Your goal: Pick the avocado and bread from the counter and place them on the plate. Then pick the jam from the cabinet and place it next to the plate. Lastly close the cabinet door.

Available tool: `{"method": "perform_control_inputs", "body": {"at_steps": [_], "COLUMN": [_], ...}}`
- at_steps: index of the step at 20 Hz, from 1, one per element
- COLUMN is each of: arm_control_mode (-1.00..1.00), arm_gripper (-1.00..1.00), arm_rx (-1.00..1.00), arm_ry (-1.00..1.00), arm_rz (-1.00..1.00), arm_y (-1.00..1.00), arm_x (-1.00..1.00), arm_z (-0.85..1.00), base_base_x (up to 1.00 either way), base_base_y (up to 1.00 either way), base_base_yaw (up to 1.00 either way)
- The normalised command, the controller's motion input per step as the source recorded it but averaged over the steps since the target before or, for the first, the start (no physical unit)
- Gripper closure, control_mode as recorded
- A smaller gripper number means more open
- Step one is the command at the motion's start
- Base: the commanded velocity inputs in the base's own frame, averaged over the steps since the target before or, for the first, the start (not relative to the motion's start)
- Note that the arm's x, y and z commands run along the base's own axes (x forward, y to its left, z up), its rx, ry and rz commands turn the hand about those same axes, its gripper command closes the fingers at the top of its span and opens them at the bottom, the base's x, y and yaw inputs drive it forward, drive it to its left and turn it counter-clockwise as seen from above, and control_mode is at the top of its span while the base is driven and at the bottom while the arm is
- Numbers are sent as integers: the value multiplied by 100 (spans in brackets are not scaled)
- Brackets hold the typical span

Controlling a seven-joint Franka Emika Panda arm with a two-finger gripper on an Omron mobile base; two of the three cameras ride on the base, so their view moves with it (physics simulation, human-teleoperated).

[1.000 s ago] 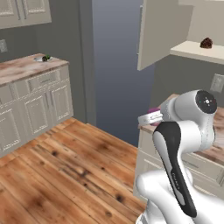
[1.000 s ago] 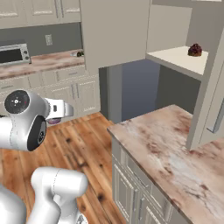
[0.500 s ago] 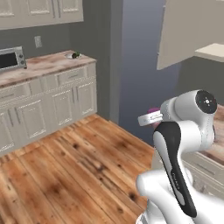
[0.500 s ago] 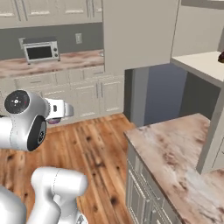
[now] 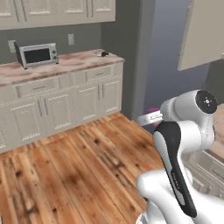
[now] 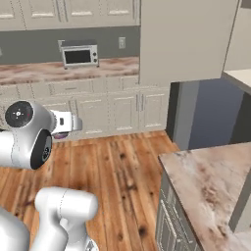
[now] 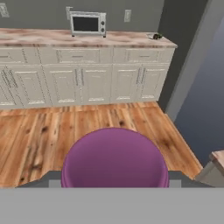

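Where the claw [image 7: 114, 186] closes, the jam [image 7: 114, 159] sits between.

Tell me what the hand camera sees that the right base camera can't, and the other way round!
The hand view alone gives the round purple jam jar as a big dome right up close, held in the end effector. The right base view alone gives the near beige marbled stone counter and the white robot arm. Both give the small silver microwave and the wooden floor.
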Motion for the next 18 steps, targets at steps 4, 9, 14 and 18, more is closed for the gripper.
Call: {"method": "perform_control_inputs", "body": {"at_steps": [4,9,14,18], "arm_control_mode": [100,100,100,100], "arm_gripper": [100,100,100,100], "arm_rx": [0,0,0,0], "arm_ry": [0,0,0,0], "arm_rz": [0,0,0,0], "arm_y": [0,0,0,0], "arm_x": [0,0,0,0], "arm_z": [0,0,0,0], "base_base_x": [26,36,47,49], "base_base_y": [0,0,0,0], "base_base_yaw": [32,29,24,20]}}
